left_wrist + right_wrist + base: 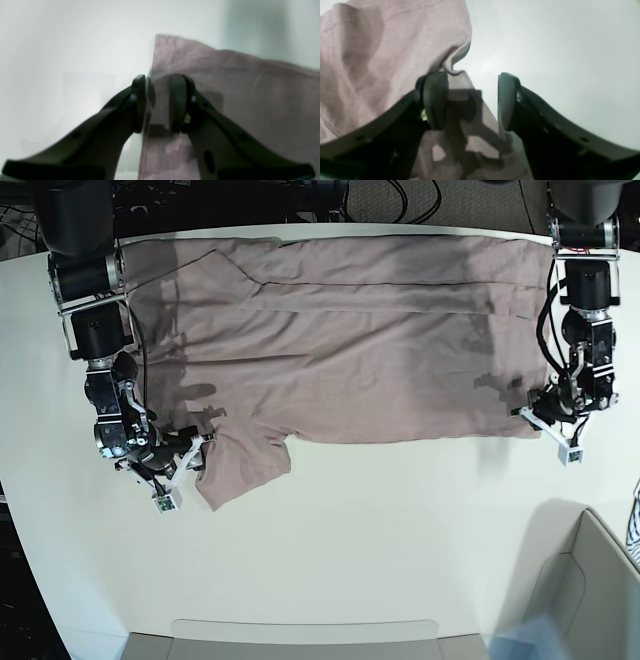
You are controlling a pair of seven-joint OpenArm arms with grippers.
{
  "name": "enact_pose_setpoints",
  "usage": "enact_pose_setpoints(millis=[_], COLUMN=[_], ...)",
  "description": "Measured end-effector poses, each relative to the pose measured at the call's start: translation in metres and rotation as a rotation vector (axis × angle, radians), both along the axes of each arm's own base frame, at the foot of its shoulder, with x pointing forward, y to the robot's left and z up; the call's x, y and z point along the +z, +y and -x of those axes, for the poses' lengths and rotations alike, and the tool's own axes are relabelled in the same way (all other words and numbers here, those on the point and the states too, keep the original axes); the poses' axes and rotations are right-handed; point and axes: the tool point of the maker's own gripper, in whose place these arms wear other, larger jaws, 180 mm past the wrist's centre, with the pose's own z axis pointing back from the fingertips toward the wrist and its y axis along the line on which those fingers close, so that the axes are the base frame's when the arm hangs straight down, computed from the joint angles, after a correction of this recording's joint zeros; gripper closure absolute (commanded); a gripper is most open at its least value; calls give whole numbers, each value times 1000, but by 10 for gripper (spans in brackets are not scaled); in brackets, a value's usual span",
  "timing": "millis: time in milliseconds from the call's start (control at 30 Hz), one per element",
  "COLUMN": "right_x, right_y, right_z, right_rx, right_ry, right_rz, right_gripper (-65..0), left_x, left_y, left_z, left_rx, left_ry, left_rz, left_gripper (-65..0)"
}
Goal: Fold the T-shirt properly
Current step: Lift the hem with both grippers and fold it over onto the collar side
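- T-shirt (340, 340): the mauve-pink shirt lies spread flat on the white table (380, 530), its long axis running across the base view from side to side. One long edge lies along the table's far edge, the other faces the near, bare part of the table.
- One short sleeve (240, 470) sticks out past the near edge toward the bare table, at the end of the shirt where the right arm works.
- Right gripper (472, 101): it sits at that sleeve end. In the right wrist view its fingers stand well apart, one pad over the cloth, the other over bare table, with the shirt's edge running between them. Nothing is clamped.
- Left gripper (158, 103): it sits at the opposite end, at the shirt's near corner (532, 425). In the left wrist view its fingers are parted by a narrower gap that straddles the straight cloth edge, with fabric on one side and table on the other. It does not look closed on the cloth.
- The relation that matters: each arm has its own end of the long axis, and the body of the shirt lies from both grippers toward the far edge.
- My judgement: the sleeve is nearest the right gripper, so tucking it in falls to that arm. Any lengthwise fold needs both ends pinched first.
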Motion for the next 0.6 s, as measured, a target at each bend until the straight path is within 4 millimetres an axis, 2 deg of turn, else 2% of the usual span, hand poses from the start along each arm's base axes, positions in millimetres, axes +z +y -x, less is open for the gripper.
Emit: enact_pose_setpoints(millis=[100, 200, 267, 333, 433, 600], right_x=[0, 0, 0, -1, 0, 5], right_y=[0, 2, 2, 5, 8, 8], right_z=[0, 0, 0, 0, -1, -6], right_rx=[1, 2, 2, 8, 13, 16], right_ry=[1, 1, 1, 2, 0, -23], right_rz=[0, -1, -3, -7, -8, -10], right_gripper=[-312, -304, -255, -170, 0, 0], left_x=[1, -1, -1, -1, -1, 2], left_y=[-9, -30, -37, -38, -37, -34], left_z=[-2, 1, 2, 2, 2, -2], left_rx=[-66, -111, -124, -135, -127, -106], left_ry=[-10, -30, -43, -44, -54, -90], left_rz=[28, 137, 171, 173, 174, 178], left_gripper=[-171, -151, -92, -10, 0, 0])
